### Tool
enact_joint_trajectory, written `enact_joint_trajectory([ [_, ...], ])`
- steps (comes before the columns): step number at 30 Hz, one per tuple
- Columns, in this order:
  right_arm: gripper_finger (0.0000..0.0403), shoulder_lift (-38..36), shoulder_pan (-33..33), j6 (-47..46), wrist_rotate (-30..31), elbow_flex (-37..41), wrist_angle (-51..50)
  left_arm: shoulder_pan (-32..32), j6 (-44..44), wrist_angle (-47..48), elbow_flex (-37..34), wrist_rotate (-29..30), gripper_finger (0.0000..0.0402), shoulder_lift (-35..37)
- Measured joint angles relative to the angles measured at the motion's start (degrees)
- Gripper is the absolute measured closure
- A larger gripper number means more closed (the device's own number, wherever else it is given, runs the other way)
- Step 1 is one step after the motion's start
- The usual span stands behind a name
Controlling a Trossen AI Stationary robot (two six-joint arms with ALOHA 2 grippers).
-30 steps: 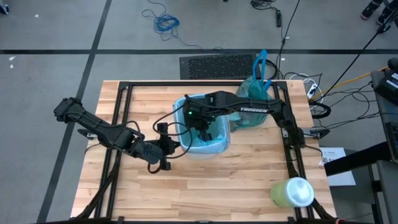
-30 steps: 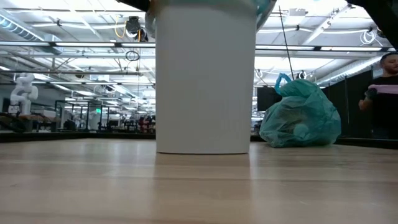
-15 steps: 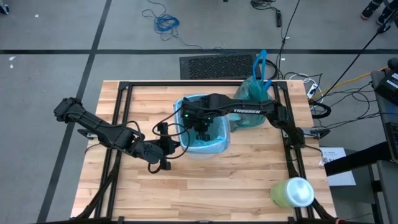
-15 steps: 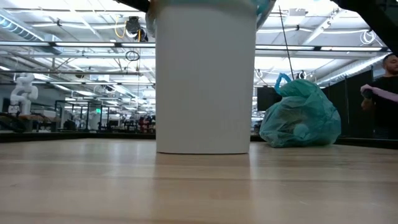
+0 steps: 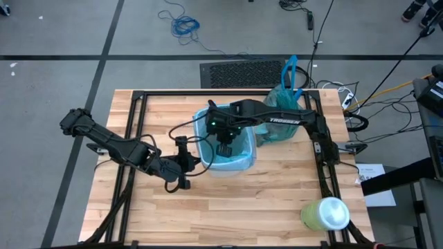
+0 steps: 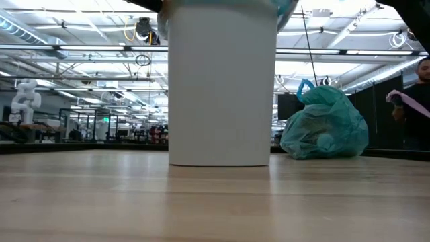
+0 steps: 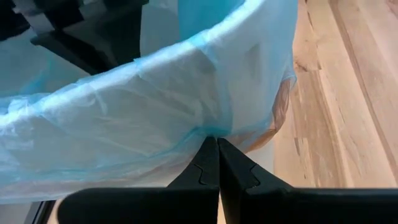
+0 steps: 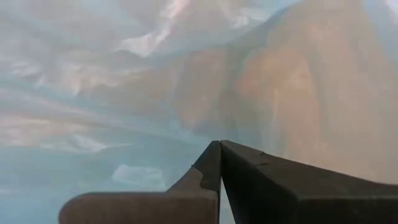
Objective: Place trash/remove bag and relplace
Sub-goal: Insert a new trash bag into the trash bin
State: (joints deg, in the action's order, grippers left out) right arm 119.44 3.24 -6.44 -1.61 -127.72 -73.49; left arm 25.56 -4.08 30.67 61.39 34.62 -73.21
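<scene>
A white bin (image 5: 208, 166) stands mid-table, lined with the pale sky-blue bag (image 5: 239, 160), whose edge is folded out over the rim (image 7: 186, 46). My left gripper (image 5: 196, 163) is at the bin's left side, shut on that overhang. My right gripper (image 5: 225, 148) reaches down into the bin, shut, with blue film (image 8: 124, 93) all around its fingers. The filled teal bag (image 5: 280, 111) with blue loop handles rests on its bottom at the far right, also in the low view (image 6: 324, 126). The trash is hidden. My left gripper pinches the sky-blue bag's turned-out overhang (image 7: 214, 127) between its two fingertips, just below the bin's rim on its left side. The fingers come from the table's left, slanting down. The film gathers into creases toward the pinch. My right gripper is shut inside the lined bin; whether its tips touch the film cannot be told.
A pale-green container with a white top (image 5: 325, 214) lies at the table's near right corner. The black frame rails (image 5: 131, 138) run along both table sides. A person (image 6: 413, 101) shows beyond the table's right end in the low view.
My right arm has swung slightly toward the table's left and come back, and its wrist has rolled; its shut gripper stays inside the bin. The bin, both bags and my left gripper have kept their places.
</scene>
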Motion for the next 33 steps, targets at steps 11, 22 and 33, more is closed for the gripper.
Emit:
enact_joint_trajectory([
  [11,0.0403,7.68,0.25,-5.96,-0.02,0.0,1.25,0.04,-0.03,-0.25,0.0,-0.05,0.0402,0.0],
  [22,0.0403,2.64,0.25,-6.43,0.08,0.02,1.91,0.07,-0.01,-0.34,0.0,-0.01,0.0402,0.0],
  [33,0.0403,-1.92,-1.55,-1.54,5.11,0.0,6.18,0.07,-0.03,-0.32,0.0,-0.01,0.0402,0.0],
])
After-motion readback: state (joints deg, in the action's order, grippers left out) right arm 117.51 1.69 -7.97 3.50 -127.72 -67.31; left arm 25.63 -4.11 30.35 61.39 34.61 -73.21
